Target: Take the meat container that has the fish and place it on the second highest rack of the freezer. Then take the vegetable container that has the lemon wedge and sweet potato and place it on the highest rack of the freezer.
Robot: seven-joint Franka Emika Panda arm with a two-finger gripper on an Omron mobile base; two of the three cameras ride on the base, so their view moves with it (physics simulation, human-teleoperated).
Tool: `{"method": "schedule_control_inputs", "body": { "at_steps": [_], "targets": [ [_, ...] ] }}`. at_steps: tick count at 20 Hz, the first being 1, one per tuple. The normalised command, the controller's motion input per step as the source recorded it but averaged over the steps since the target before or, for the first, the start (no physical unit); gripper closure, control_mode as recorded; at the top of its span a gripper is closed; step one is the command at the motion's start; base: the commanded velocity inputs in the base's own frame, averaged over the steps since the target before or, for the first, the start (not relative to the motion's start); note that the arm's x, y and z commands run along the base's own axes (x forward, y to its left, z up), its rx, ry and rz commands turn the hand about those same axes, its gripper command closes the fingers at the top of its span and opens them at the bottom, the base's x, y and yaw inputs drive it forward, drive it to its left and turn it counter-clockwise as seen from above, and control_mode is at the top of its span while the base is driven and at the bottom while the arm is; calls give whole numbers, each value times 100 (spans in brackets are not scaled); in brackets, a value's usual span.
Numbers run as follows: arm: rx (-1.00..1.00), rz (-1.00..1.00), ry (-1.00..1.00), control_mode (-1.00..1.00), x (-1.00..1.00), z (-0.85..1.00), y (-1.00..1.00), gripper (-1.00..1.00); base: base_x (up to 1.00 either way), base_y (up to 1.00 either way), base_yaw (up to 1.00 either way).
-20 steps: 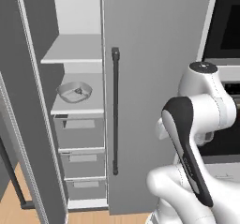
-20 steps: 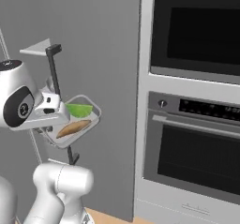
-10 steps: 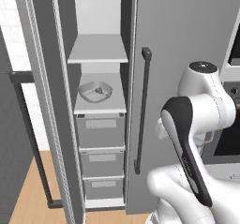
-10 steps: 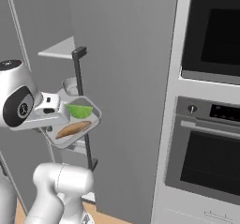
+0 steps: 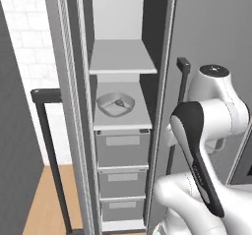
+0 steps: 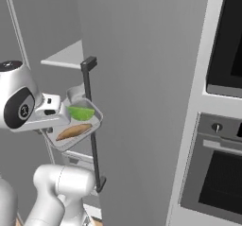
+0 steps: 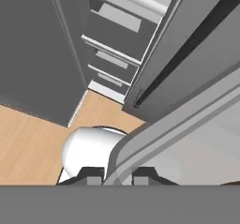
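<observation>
1. Gripper is clamping the vegetable container's rim — jaws nearly closed — at left centre of the right base view.
2. Lemon wedge is lying inside it.
3. Meat container with fish is sitting on the freezer's second shelf — frame centre.

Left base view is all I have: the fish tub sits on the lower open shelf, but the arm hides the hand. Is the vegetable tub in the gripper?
Observer: Yes. In the hand view the gripper is shut on the rim of the vegetable container.
Operator: What's inside it?
Observer: The right base view shows the lemon wedge and the sweet potato lying inside.
Operator: Where is it relative to the freezer?
Observer: Outside it, beside the dark bar handle of the closed door, lower than the top shelf.
</observation>
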Motion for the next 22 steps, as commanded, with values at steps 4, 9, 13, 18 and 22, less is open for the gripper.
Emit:
{"method": "schedule_control_inputs", "body": {
  "at_steps": [4,9,13,18,22],
  "targets": [
    [0,0,0,100,0,0,0,100,51,34,0],
    [0,0,0,100,0,0,0,100,41,27,-1],
    [-7,0,-8,-100,7,19,9,100,24,24,-1],
    [-34,-1,-38,-100,-4,81,29,100,0,0,0],
    [-34,-1,-35,-100,-31,95,17,100,0,0,0]
  ]
}}
